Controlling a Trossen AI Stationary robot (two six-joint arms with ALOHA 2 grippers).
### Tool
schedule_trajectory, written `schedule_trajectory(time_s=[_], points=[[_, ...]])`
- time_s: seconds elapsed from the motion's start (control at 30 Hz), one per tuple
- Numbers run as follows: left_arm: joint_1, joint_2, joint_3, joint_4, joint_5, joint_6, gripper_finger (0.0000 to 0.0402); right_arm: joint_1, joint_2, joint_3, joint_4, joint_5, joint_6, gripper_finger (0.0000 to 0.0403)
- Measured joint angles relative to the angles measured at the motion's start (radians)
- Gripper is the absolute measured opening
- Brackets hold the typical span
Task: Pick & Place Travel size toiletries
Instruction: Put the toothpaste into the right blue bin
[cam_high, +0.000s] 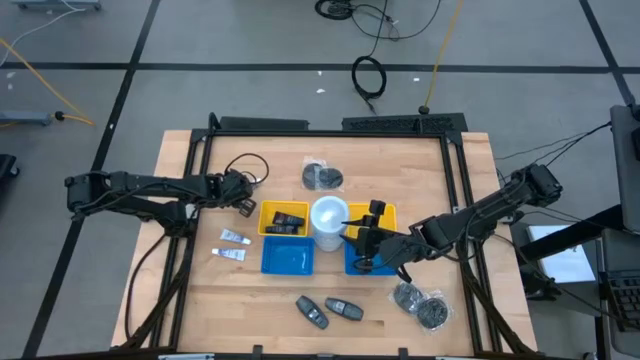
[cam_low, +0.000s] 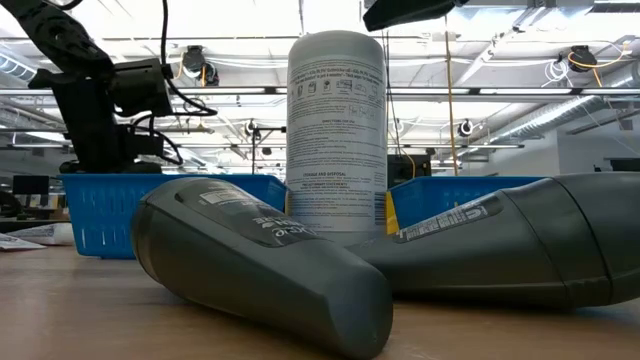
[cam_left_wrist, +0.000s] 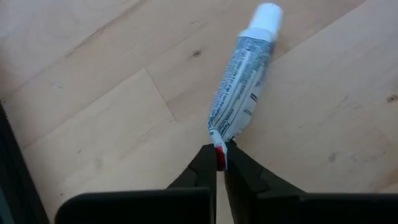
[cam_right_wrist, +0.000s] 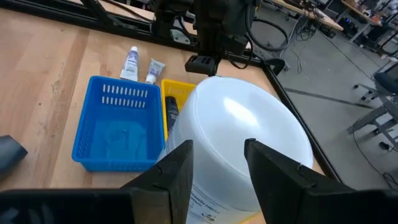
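The left end effector (cam_left_wrist: 219, 163) is pinched shut on the crimped tail of a toothpaste tube (cam_left_wrist: 241, 90), which hangs or lies just over the bare wood of the counter (cam_left_wrist: 93, 93); in the high view this end effector (cam_high: 243, 203) sits just left of the yellow bin (cam_high: 268, 213). Two more small tubes (cam_high: 233, 245) lie on the counter left of the empty blue basket (cam_high: 287, 261). The right end effector (cam_right_wrist: 219, 163) hovers with its fingers spread above the white canister (cam_right_wrist: 242, 143) that stands between the bins. My reading is that the pick is made and the carry is in hand: the held tube has yet to reach a bin. The next move calls for swinging it right and slightly nearer, over the blue basket's rim, then letting go. The grip is only on the thin tail, so the tube may swing or slip; a slow, steady transfer seems wise.
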Motion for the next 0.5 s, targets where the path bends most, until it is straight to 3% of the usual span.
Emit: schedule_trajectory(time_s=[0.5], points=[[-0.046,-0.056,0.036,-0.034,-0.008,0.000,0.0000,0.000,0.000,0.000,0.000,0.000,-0.002,0.0141]])
